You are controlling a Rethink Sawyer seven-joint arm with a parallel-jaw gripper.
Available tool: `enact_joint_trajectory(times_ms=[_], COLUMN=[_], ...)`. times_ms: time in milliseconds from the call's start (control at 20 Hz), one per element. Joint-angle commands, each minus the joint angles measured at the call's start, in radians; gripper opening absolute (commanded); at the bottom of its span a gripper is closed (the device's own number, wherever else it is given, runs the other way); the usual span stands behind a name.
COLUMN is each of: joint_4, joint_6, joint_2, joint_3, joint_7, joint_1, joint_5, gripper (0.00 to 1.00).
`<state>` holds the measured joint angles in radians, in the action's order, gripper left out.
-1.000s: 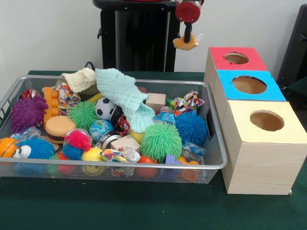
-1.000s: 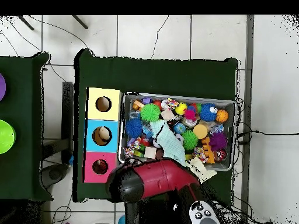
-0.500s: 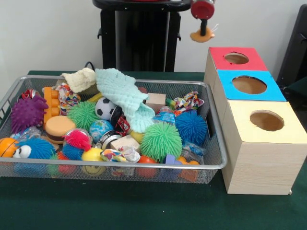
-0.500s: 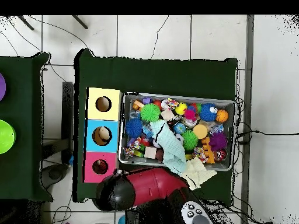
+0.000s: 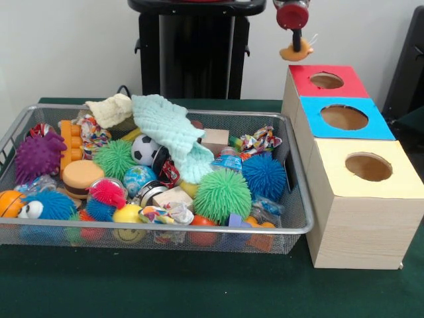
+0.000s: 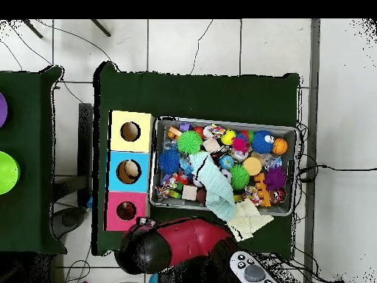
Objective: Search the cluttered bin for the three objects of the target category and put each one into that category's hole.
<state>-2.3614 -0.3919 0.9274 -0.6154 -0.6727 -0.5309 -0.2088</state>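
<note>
Above the red box (image 5: 324,83), at the picture's top edge, the gripper (image 5: 295,36) hangs clenched on a small orange toy (image 5: 295,50), which dangles in the air just left of the red box's hole (image 5: 326,80) and clear of the lid. Seen from overhead, the red arm (image 6: 180,243) lies over the table edge beside the pink-red box (image 6: 126,211); the gripper itself is hidden under it there.

Three boxes stand in a row, touching: red, then blue (image 5: 344,118), then yellow (image 5: 364,169), each with a round hole in its top. Something pale shows inside the blue box's hole in the overhead view; what it is cannot be told.

Beside the boxes sits the wire bin (image 5: 199,228), crowded with toys. A pale green cloth (image 5: 173,136) drapes across the middle, and a cream cloth (image 5: 110,109) lies over the far rim. Among the rest are a green spiky ball (image 5: 222,194), a blue spiky ball (image 5: 264,175), a purple spiky ball (image 5: 38,156), a soccer ball (image 5: 144,150), a toy burger (image 5: 81,177) and a wooden block (image 5: 215,140).
</note>
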Motion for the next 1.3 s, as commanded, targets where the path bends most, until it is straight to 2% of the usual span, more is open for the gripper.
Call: enact_joint_trajectory(times_ms=[50, 650, 1100, 1300], joint_4=[-0.032, -0.073, -0.063, -0.045], joint_6=[0.078, 0.218, 0.311, 0.306], joint_2=[-0.063, -0.104, -0.073, -0.043], joint_3=[-0.113, -0.258, -0.344, -0.349], joint_7=[-0.163, -0.227, -0.237, -0.211], joint_1=[-0.063, -0.138, -0.182, -0.183], joint_5=[0.025, 0.037, 0.014, -0.005], gripper=[0.0, 0.0, 0.0, 0.0])
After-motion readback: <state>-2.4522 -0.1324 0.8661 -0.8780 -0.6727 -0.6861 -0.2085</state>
